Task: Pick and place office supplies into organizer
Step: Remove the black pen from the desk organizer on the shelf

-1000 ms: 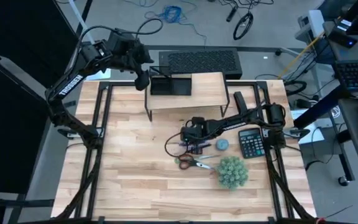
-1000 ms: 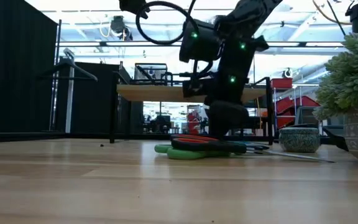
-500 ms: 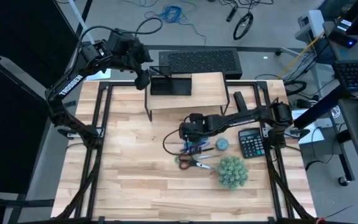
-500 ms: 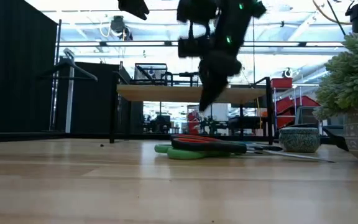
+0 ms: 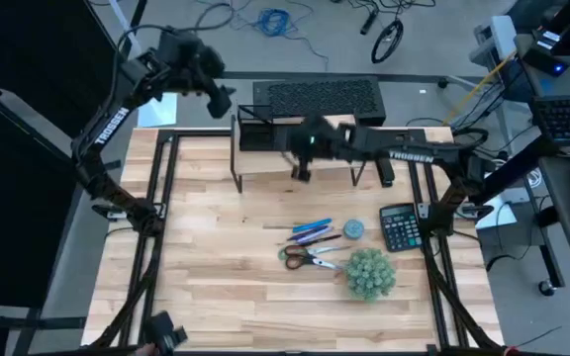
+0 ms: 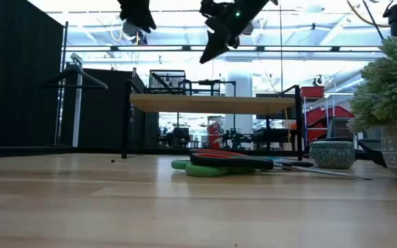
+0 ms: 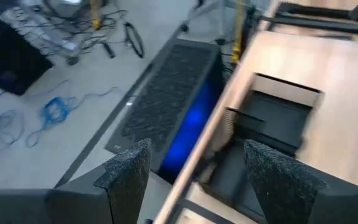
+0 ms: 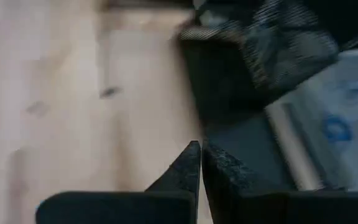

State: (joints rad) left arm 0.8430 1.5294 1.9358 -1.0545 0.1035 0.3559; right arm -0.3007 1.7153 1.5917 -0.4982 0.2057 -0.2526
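Observation:
The black organizer [image 5: 265,133] stands on the wooden riser shelf [image 5: 330,148] at the far side; the low view shows the organizer [image 6: 178,84] on the shelf top. Blue pens [image 5: 310,229] and two pairs of scissors [image 5: 310,259] lie on the table; in the low view the red-handled pair [image 6: 219,156] rests on the green-handled pair [image 6: 202,169]. My right gripper [image 5: 300,170] hangs high over the shelf, just right of the organizer. It is shut [image 8: 201,163], and nothing shows between its fingers. My left gripper [image 5: 222,99] hovers open [image 7: 197,180] beyond the organizer's far left corner.
A fuzzy green plant [image 5: 369,274], a small grey bowl [image 5: 352,229] and a black calculator [image 5: 399,225] stand right of the supplies. A black computer case stands on the floor beyond the far edge. Bare tabletop lies to the left and near.
My right gripper has risen from the pens and swung toward the far edge; it now hangs high over the riser shelf beside the organizer. The pens and scissors stay on the table. My left gripper has drawn back a little toward the far edge.

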